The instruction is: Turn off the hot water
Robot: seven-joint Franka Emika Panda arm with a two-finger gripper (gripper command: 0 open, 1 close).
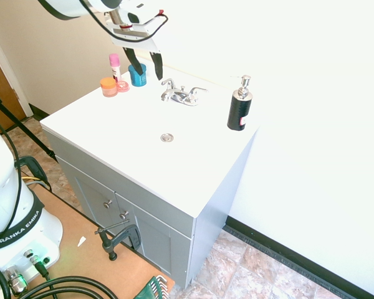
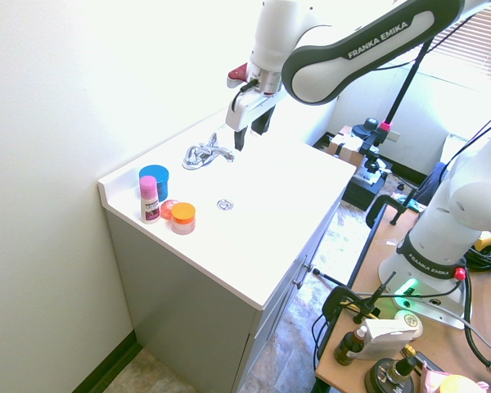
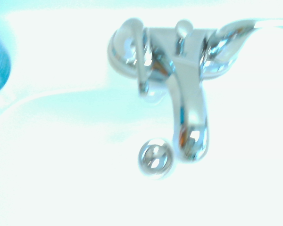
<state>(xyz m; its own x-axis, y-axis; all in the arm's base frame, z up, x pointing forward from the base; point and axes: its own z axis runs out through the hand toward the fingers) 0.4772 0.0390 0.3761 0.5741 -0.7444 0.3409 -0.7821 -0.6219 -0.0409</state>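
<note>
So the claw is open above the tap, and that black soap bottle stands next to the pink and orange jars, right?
Not quite. The gripper is open above the faucet, but the soap bottle stands alone on the far side of the faucet from the jars. The first exterior view shows it. Next to the jars are a blue cup and a pink-capped bottle.
</note>
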